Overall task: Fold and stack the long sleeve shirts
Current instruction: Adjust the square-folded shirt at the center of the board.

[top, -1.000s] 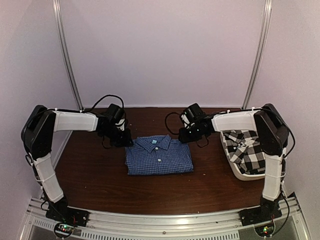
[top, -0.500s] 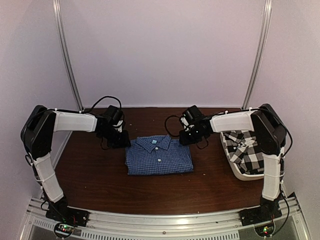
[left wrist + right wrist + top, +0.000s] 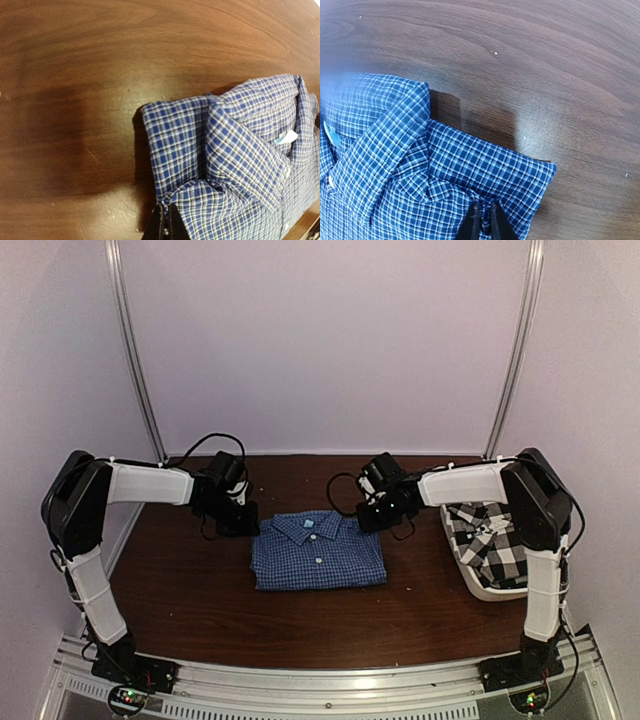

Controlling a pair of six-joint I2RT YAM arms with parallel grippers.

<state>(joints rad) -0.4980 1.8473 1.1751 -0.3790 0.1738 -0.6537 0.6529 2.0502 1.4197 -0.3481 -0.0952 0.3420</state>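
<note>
Soft overhead light falls evenly in the top view. Both wrist views show pale sheen on the wooden table (image 3: 100,60) and dark shadows beside the blue gingham shirt (image 3: 240,150), whose upper-left edge blurs in the right wrist view.

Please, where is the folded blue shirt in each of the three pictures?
Top external: blue shirt, middle of the picture.
Left wrist: lower right.
Right wrist: lower left.
Shared landmark: the pale collar label inside its collar.

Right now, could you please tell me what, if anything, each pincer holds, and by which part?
The left pincer and right pincer each pinch the blue shirt at a folded shoulder corner.
</note>
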